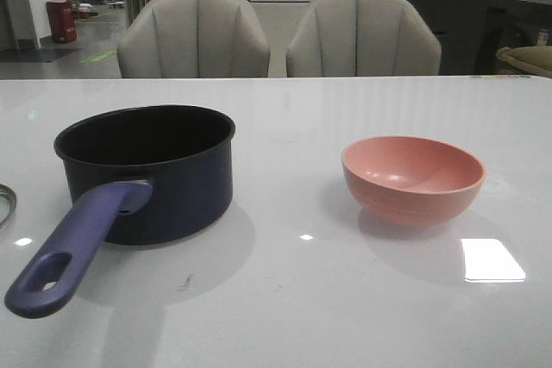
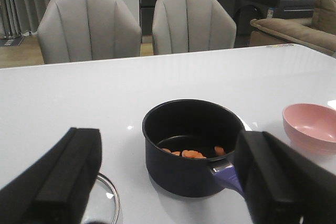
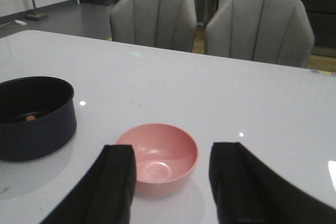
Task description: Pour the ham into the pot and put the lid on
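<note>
The dark navy pot (image 1: 147, 170) stands at the table's left, its purple-blue handle (image 1: 69, 252) pointing to the front. Several orange ham pieces (image 2: 191, 153) lie on its bottom. The pink bowl (image 1: 412, 177) stands upright and empty at the right. The glass lid (image 2: 105, 200) lies flat on the table left of the pot; only its rim (image 1: 7, 204) shows at the front view's left edge, and its knob is hidden. My left gripper (image 2: 168, 137) is open and empty, above and in front of the pot. My right gripper (image 3: 173, 153) is open and empty, high above the table and well short of the bowl (image 3: 157, 158). Neither gripper shows in the front view.
Two grey chairs (image 1: 194, 36) stand behind the table's far edge. The white table (image 1: 285, 299) runs wide between pot and bowl. The pot also shows in the right wrist view (image 3: 34, 116), left of the bowl.
</note>
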Tool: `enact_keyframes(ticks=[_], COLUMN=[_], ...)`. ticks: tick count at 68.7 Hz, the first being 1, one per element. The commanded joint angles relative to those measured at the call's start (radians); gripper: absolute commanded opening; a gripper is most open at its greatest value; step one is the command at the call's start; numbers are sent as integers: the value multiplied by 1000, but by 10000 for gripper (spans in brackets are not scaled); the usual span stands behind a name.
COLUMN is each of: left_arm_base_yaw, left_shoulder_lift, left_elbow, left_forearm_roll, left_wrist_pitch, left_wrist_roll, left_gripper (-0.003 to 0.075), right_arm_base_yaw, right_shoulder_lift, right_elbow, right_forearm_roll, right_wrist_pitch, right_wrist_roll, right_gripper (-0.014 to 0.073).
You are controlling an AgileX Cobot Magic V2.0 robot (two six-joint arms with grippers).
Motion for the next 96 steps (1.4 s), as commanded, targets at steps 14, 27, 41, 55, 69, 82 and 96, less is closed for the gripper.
enact_keyframes(ticks=[14, 27, 41, 55, 69, 82, 96], left_arm_base_yaw=[-6, -6, -6, -4, -2, -2, -2], left_shoulder_lift=[9, 9, 14, 88, 270, 475, 716], left_elbow=[-26, -26, -26, -74, -195, -332, -485], left_forearm_roll=[-12, -12, -12, 4, 99, 259, 261], left_wrist_pitch=[-84, -84, -46, 9, 67, 142, 263], left_wrist_roll=[-4, -4, -4, -4, -152, -298, -346], left_gripper=[552, 552, 552, 557, 635, 640, 638], right_arm_base_yaw=[13, 13, 13, 13, 13, 13, 13], right_shoulder_lift=[-11, -11, -11, -11, -11, -11, -11], right_elbow=[34, 35, 35, 35, 35, 35, 35], right_forearm_roll=[11, 11, 11, 11, 11, 11, 11], right_wrist_pitch=[-116, -88, -79, -79, -79, -79, -79], right_wrist_roll=[-12, -12, -12, -12, -12, -12, -12], right_gripper=[262, 153, 153, 153, 153, 153, 153])
